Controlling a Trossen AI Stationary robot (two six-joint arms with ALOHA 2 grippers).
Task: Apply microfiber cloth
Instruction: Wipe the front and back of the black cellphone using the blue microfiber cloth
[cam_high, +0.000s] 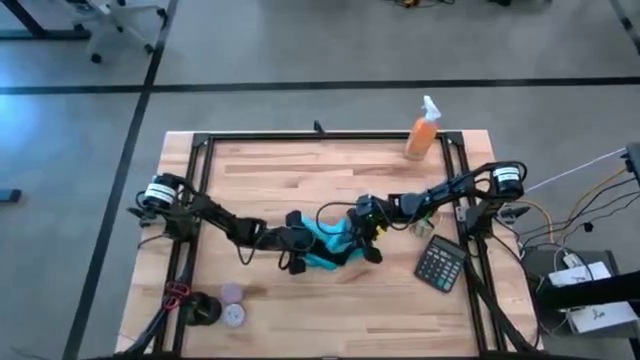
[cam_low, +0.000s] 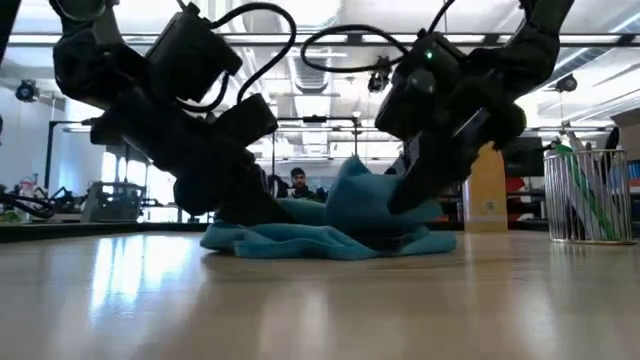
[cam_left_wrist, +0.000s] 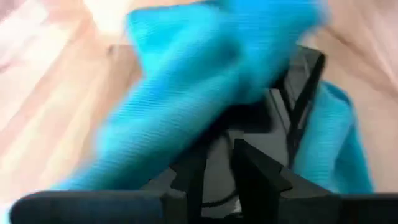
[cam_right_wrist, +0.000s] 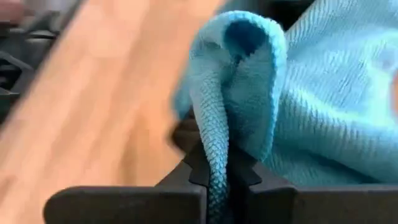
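1. Microfiber cloth (cam_high: 328, 246) bunched near the middle of the table (cam_high: 300, 170), one fold raised into a peak, the rest spread flat on the wood; spray bottle (cam_high: 422, 130) well apart toward the far edge, calculator (cam_high: 441, 264) to the cloth's right.
2. Right tool (cam_right_wrist: 217, 171) pressed together on a fold of the cloth, the fabric pinched between both fingers and looping up over them.
3. Left tool (cam_left_wrist: 214, 168) down at the cloth's left end, fabric draped across it; spread or pressed together cannot be told, nor whether any cloth sits between the fingers.
4. Black phone edge (cam_left_wrist: 305, 87) apparently showing beneath the cloth in the left wrist view; mostly hidden elsewhere.
5. Step in hand, judged from this: drawing the cloth out flat over the phone beneath.
6. To do it well: keep the right pinch firm but shallow, pull outward and low rather than upward, so the peak flattens instead of lifting the whole cloth off.
7. Hold the opposite end still on the left side, so tension spreads the wrinkles.
8. Risk: dragging the phone along with the fabric, or the fold slipping free.
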